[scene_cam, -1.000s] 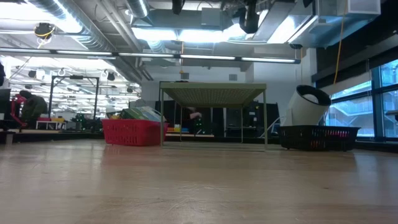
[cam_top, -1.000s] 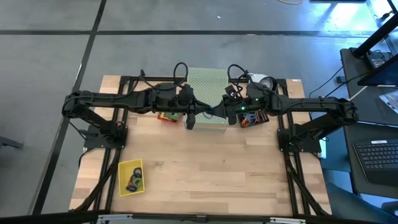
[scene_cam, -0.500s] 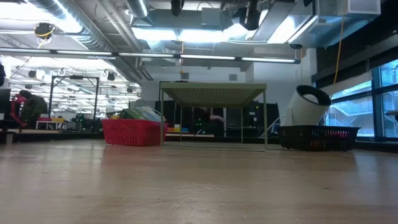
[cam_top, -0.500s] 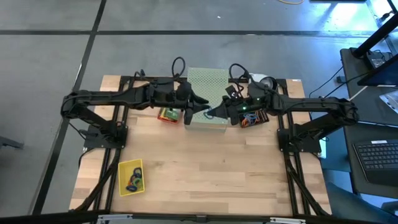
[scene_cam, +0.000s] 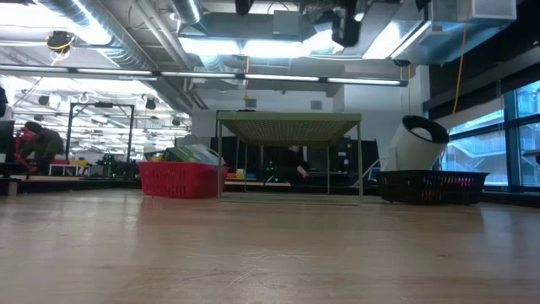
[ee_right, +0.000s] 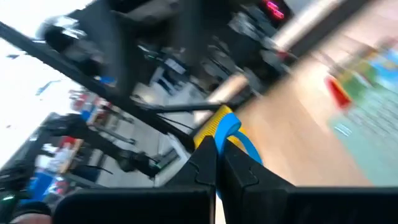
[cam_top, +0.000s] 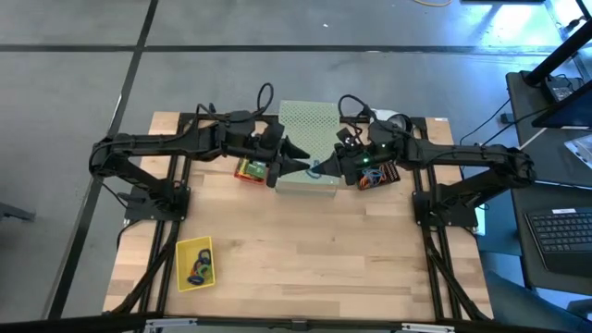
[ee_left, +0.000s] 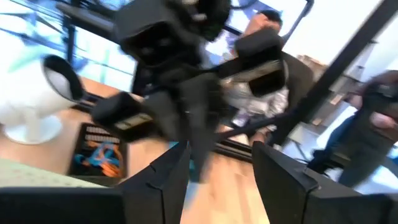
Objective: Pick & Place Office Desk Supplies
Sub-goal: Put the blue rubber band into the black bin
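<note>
A blue rubber-band loop (ee_right: 236, 135) sticks out of my right gripper (ee_right: 217, 163), which is shut on it just above the near edge of the pale green perforated box (cam_top: 310, 129). My left gripper (cam_top: 294, 162) faces it from the left. It is open (ee_left: 217, 174), with the right gripper's tip and a bit of blue (ee_left: 194, 165) between its fingers and no touch that I can see. More bands lie in a black tray (cam_top: 375, 176) at the right. A red basket (cam_top: 248, 170) holds supplies at the left. My right gripper pinches the blue rubber band between its two fingertips (ee_right: 208, 163). The band's loop (ee_right: 244, 144) stands free beyond the tips, lifted clear of the table and the box. The fingers come about level from the table's right side.
A yellow box (cam_top: 194, 263) with a few supplies lies near the table's front left. A white fan (cam_top: 396, 123) stands at the back right beside the black tray. The perforated box stands on thin legs (scene_cam: 361, 160) at the table's far middle. Bare wood (cam_top: 314, 250) fills the near half.
My left gripper has opened, letting go of the blue band, and has shifted a little toward the far edge. My right gripper has stayed shut on the band at nearly the same spot.
</note>
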Controlling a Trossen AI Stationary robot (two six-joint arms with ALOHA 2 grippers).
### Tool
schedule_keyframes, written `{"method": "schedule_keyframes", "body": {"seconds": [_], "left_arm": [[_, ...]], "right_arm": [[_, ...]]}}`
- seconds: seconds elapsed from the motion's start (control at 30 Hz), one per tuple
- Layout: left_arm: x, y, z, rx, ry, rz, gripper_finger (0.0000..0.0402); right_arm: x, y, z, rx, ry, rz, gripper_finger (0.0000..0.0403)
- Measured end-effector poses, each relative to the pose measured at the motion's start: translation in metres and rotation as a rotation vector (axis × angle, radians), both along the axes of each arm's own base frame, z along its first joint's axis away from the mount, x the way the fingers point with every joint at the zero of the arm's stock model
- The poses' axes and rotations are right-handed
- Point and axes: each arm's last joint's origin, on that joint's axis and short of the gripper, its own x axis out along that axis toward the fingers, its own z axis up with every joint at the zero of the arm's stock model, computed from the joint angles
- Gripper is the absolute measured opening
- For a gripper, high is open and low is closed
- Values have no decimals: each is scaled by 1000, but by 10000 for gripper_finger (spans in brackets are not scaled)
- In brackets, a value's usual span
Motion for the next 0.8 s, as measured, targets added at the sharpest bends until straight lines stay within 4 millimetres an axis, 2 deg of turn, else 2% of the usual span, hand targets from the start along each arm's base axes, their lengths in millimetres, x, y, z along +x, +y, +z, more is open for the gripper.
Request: {"method": "schedule_keyframes", "body": {"seconds": [0.1, 0.2, 0.4, 0.53, 0.67, 0.8], "left_arm": [[-4, -3, 0, -32, 26, -70, 175], [-11, -10, -4, -47, 107, -140, 174], [-32, -34, -10, 25, 252, -248, 161], [-42, -50, -16, 75, 338, -273, 151], [-49, -60, -15, 82, 302, -258, 142], [-62, -62, -20, 75, 207, -164, 134]], "right_arm": [[-11, -6, -5, -11, 100, -23, 0], [-30, -15, -5, -37, 190, -57, 0], [-81, -32, 4, -72, 302, -153, 0], [-114, -38, -1, -76, 445, -200, 0], [-138, -40, -10, -89, 612, -228, 0], [-147, -43, -15, -118, 696, -234, 0]]}}
